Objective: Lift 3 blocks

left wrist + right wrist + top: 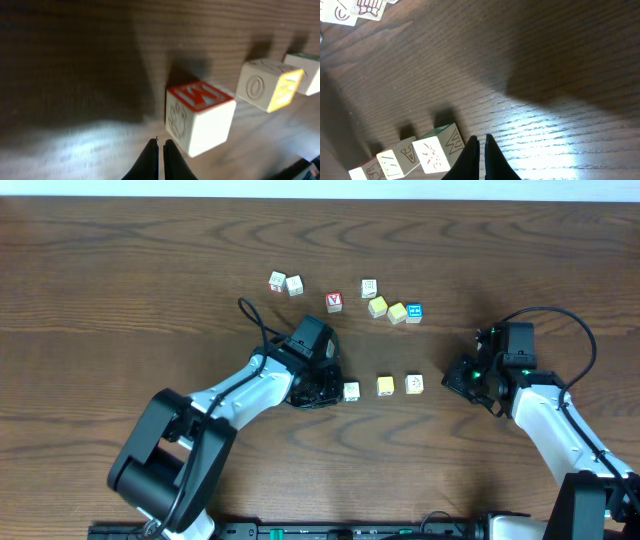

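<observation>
This looks like a robot lab, a room where people work with robots. Two white and black robot arms, the left arm [240, 395] and the right arm [548, 415], sit at a big brown wooden table [120, 280]. Black cables [572, 320] loop off the arms. A black bar [350, 531] runs along the near edge. Little wooden letter blocks [385, 386] lie spread on the table top.
</observation>
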`<action>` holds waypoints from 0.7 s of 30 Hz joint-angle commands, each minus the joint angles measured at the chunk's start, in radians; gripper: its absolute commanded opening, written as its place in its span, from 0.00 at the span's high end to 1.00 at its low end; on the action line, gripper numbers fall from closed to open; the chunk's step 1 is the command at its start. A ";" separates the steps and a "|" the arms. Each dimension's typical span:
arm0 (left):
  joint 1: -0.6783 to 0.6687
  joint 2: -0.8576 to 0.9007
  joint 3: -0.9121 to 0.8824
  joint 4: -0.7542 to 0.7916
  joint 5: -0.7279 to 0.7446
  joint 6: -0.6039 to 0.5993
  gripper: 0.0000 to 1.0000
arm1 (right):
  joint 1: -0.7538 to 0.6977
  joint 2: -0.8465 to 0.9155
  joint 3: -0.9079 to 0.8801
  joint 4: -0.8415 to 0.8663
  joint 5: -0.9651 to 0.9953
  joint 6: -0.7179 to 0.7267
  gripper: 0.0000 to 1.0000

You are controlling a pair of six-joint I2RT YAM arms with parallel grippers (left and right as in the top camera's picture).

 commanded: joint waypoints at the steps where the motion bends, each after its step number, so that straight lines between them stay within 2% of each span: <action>1: 0.000 0.035 -0.014 0.011 -0.012 -0.009 0.93 | 0.027 -0.001 -0.007 0.002 -0.008 0.010 0.96; 17: 0.000 0.036 -0.014 0.072 -0.013 -0.009 0.92 | 0.127 -0.001 -0.007 0.026 0.056 0.011 0.97; 21: 0.000 0.036 -0.014 0.077 -0.013 -0.009 0.93 | 0.126 -0.001 -0.007 -0.005 0.150 0.011 0.97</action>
